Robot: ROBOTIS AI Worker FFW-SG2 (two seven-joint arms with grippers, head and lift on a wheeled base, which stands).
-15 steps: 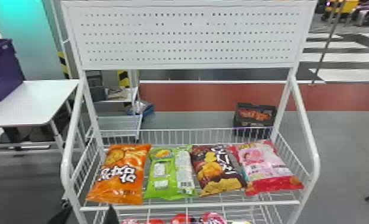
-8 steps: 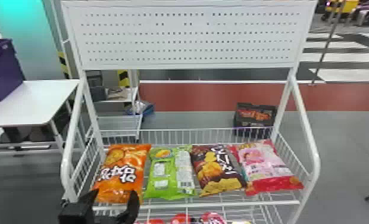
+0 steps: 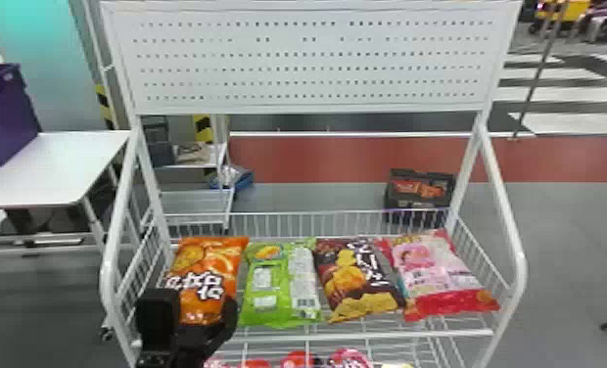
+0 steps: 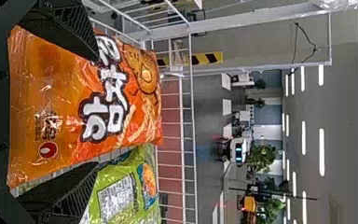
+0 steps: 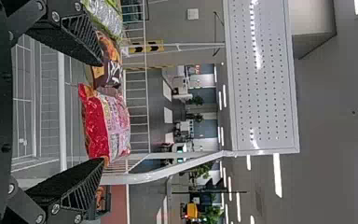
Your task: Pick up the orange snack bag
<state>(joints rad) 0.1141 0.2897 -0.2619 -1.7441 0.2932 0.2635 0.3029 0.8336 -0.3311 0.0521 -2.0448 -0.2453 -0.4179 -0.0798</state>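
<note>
1. Left claw has moved up from the bottom edge of the head view over the last frames; we now have it straddling the near end of the orange snack bag.
2. Its fingers are spread, one on each side of the bag; same in the left wrist view, where the bag's near end sits deep between them. Contact with either finger: we can't tell.
3. Bag is still on the wire shelf, leftmost in the row, just beside the green bag. We see no lift.
4. Right claw is open too, by the pink-and-red bag, well apart from our target.
5. For the task, we judge the approach nearly done and the grasp about to start; nothing is picked up.
6. Next we'd want the left claw closed squarely on the bag, then a straight lift.
7. Risks, our guess: the inner finger snags the green bag, or the slick, puffy wrapper crumples and slips if pinched only at its near end.
</note>
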